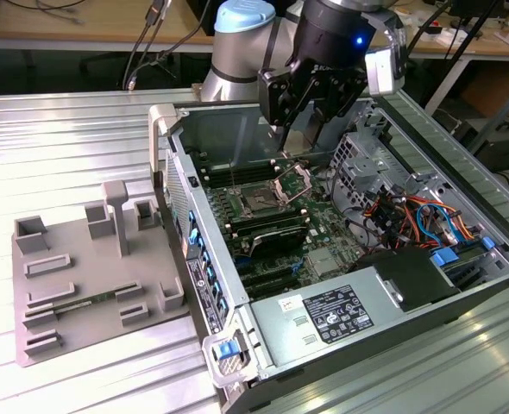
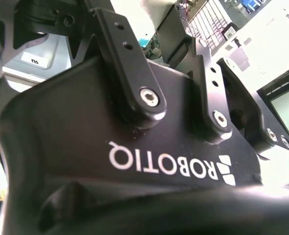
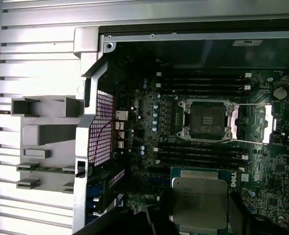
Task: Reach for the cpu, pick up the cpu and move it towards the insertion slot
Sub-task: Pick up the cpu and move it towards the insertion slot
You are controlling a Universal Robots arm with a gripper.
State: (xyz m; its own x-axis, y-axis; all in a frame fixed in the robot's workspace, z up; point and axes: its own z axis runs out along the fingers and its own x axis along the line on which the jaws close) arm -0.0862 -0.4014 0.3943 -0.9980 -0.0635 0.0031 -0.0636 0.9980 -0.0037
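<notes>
With the cpu (image 3: 199, 201) clamped between the fingers of the gripper (image 1: 304, 129), the transfer step is in hand. The insertion slot (image 3: 206, 120), frame centre, calls for squared alignment above it.

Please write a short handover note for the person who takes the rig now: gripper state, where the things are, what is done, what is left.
Gripper: above the open computer case, holding the cpu, seen in the first wrist view between dark finger shapes.
Insertion slot: on the motherboard, bracket swung open, dark centre bare.
Done: reach and pick-up.
Left: the cpu is not yet over the slot; the move towards it remains.
</notes>
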